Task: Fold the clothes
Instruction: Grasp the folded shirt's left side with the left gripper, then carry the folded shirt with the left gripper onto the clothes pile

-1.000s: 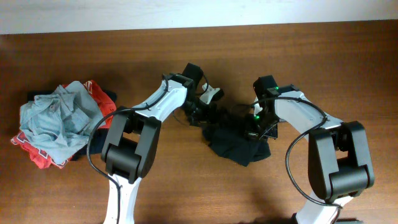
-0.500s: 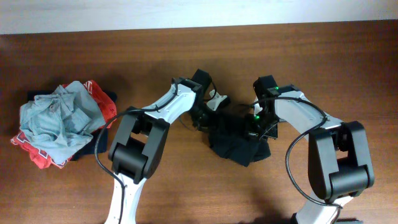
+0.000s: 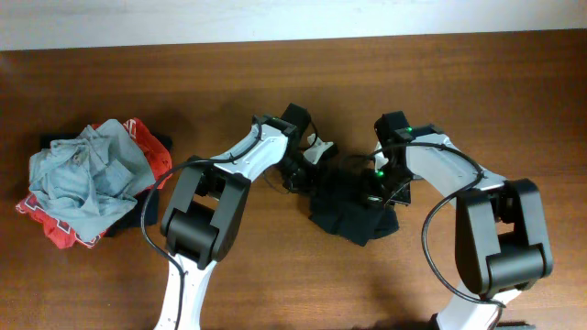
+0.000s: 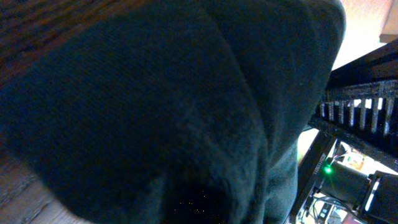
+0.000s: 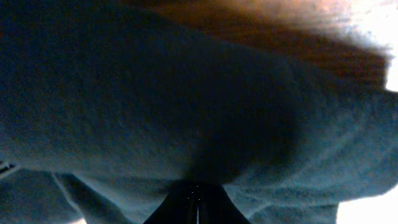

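My left gripper (image 3: 310,172) and right gripper (image 3: 372,191) are buried in the black T-shirt (image 3: 350,218), right of the garment pile (image 3: 87,183); I cannot tell how far the left is open, and the right is shut.

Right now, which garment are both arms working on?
The black T-shirt, crumpled at the middle of the table between both arms. The grey-blue garment and red garment lie piled at the far left, away from them.
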You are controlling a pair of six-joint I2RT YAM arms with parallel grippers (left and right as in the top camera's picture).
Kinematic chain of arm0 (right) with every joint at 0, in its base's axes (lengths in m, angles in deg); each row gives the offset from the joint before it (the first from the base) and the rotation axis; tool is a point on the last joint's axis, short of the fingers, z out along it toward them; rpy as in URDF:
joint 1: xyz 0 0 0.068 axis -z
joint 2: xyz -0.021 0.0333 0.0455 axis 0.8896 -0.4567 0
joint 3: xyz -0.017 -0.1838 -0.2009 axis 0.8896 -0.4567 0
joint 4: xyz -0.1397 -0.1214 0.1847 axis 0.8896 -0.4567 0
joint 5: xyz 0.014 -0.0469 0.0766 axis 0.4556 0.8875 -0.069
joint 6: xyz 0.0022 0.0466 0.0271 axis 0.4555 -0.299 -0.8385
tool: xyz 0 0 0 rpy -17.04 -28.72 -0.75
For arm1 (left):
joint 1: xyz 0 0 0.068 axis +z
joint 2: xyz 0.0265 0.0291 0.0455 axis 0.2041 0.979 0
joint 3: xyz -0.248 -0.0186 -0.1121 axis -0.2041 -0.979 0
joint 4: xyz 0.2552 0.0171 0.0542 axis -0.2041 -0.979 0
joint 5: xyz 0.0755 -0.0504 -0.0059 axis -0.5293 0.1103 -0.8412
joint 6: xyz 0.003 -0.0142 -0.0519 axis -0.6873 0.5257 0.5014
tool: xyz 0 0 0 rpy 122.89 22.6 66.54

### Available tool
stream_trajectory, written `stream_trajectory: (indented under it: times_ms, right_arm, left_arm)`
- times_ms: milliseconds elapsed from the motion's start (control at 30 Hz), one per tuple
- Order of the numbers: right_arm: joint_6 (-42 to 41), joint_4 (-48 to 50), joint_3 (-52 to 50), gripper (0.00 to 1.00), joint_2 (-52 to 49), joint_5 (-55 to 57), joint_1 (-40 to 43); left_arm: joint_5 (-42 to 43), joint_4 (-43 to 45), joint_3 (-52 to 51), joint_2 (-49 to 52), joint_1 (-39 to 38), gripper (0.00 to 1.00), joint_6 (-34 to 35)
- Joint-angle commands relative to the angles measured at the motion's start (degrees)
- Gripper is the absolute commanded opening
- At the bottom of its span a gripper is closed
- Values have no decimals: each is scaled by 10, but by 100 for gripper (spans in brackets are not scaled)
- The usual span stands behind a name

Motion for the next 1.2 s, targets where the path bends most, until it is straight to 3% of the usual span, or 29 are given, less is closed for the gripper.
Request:
stream_trajectory:
  times_ms: [0,400,833,1033,1167]
  right_arm:
    - [36,-14,-5,4,68,-7,21]
    - [43,-14,-5,5,306,-3,80]
    - [44,-27,-5,6,317,-3,80]
    - [44,-31,-5,6,317,-3,80]
    - [43,-31,-5,6,317,-3,80]
  left_arm:
    - [-2,-1,-6,3,-2,0,-26]
    - [-85,4,-5,-103,10,0,-55]
    - [-104,12,2,-161,11,0,-53]
    - [-252,10,17,-282,12,0,-18]
    - [-307,10,18,-340,26,0,14]
